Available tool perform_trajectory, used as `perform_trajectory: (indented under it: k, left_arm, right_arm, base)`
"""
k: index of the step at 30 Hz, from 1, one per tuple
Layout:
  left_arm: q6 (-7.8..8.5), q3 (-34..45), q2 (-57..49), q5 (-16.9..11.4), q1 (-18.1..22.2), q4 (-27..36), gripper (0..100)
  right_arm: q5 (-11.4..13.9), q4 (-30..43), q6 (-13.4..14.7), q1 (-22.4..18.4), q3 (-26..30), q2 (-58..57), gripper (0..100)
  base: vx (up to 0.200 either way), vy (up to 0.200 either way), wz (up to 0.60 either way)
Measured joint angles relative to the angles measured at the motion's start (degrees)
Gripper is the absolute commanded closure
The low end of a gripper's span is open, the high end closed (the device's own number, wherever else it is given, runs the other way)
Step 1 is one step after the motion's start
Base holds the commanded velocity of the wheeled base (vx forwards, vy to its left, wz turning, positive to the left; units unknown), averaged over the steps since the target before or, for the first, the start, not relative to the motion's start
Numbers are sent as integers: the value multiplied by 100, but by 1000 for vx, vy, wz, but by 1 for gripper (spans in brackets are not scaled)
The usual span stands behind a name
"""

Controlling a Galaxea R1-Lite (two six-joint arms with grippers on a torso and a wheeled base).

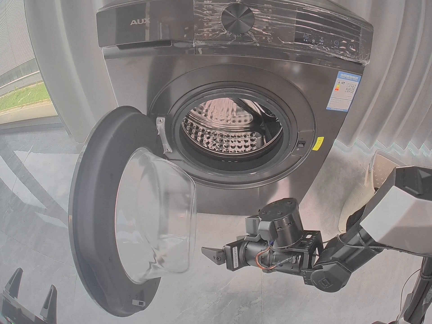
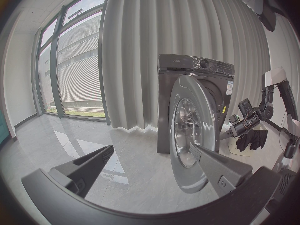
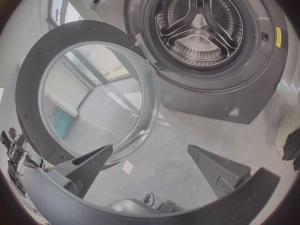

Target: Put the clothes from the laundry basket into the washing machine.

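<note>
Head view: the washing machine point(image 1: 225, 91) stands with its door point(image 1: 103, 212) swung wide to the robot's left and its drum point(image 1: 229, 127) bare steel. The right pincer point(image 1: 213, 254) hangs low before the machine, released and carrying nothing, its tips aimed toward the door. The pale laundry basket point(image 1: 380, 169) sits on the floor point(image 1: 234, 298) at the robot's far right, behind that arm's elbow. The left pincer point(image 1: 35, 282) waits low at the left, well apart from both. Left wrist view: the left pincer point(image 2: 150, 147) is splayed and holds nothing. Across the room the clothes point(image 2: 253, 139), a dark bundle, drape over the laundry basket point(image 2: 240, 149) just under the right arm's wrist, apparently hanging downward over the rim, though at this range that is hard to confirm. Right wrist view: the right pincer point(image 3: 149, 149) gapes toward the door point(image 3: 37, 63) and drum point(image 3: 200, 25), with a dark edge of the clothes point(image 3: 292, 147) off to its side on the laundry basket point(image 3: 286, 125). The load thus lies rearward and to the right of the right pincer, opposite its heading. That arm is by far the nearer, and would likely need to turn back before any grasp.
</note>
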Motion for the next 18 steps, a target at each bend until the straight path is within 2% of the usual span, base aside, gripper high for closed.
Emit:
perform_trajectory:
  k: [12, 18]
  left_arm:
    - [0, 0, 0, 0, 0, 0, 0]
    - [0, 0, 0, 0, 0, 0, 0]
  right_arm:
    - [9, -22, 173, 116, -714, 457, 0]
    - [16, -473, 219, 282, -1080, 774, 0]
  base:
    - [0, 0, 0]
    - [0, 0, 0]
